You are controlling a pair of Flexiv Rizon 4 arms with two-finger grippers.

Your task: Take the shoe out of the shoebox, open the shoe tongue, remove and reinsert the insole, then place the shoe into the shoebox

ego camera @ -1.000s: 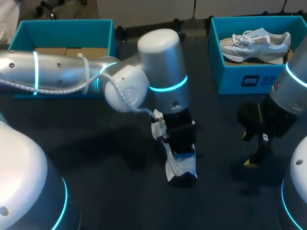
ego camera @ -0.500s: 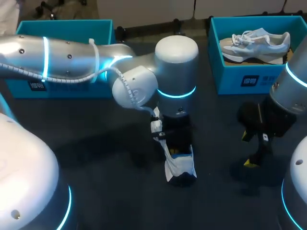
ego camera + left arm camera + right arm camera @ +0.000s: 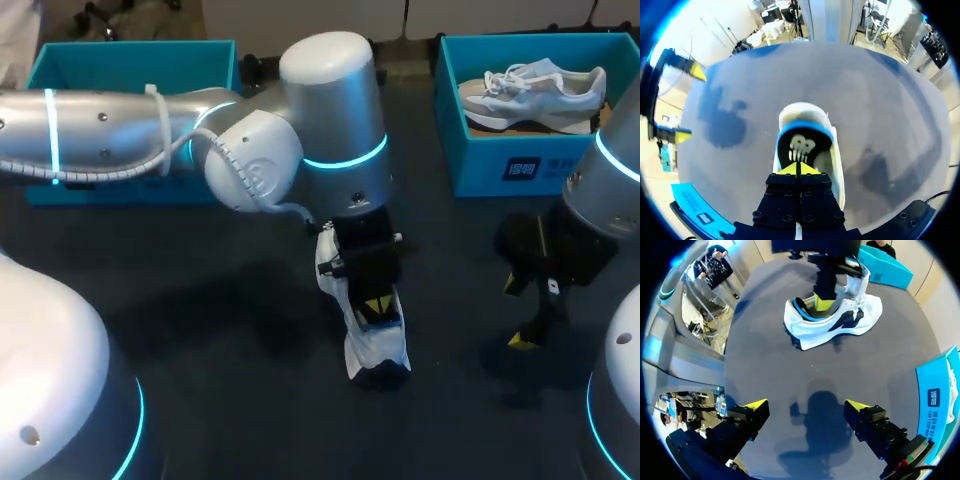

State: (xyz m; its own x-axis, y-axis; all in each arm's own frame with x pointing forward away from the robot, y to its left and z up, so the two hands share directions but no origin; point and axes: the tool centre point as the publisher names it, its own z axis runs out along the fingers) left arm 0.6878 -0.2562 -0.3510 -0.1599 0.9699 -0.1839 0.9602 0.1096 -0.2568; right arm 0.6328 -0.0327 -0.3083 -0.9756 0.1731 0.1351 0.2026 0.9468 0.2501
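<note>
A white shoe [image 3: 378,352] with black and blue trim stands on the dark table near the middle, heel toward me. My left gripper [image 3: 375,305] points down into its opening. In the left wrist view the left gripper [image 3: 799,169] is shut, its tips together over the black insole [image 3: 802,144] inside the shoe [image 3: 834,155]. Whether the tips pinch anything is not visible. From the right wrist view the shoe [image 3: 840,327] lies ahead, with the left gripper [image 3: 822,304] in its opening. My right gripper [image 3: 517,312] hangs open and empty to the shoe's right, seen also as the right gripper [image 3: 806,407].
A blue shoebox [image 3: 520,165] at the back right holds a second pale shoe [image 3: 535,90]. Another blue shoebox [image 3: 130,50] stands at the back left, partly behind my left arm. Bare table lies between the shoe and the right gripper [image 3: 687,102].
My left arm's elbow swung right, then back left, while its gripper stayed in the shoe's opening. The shoe and the right arm have not moved.
</note>
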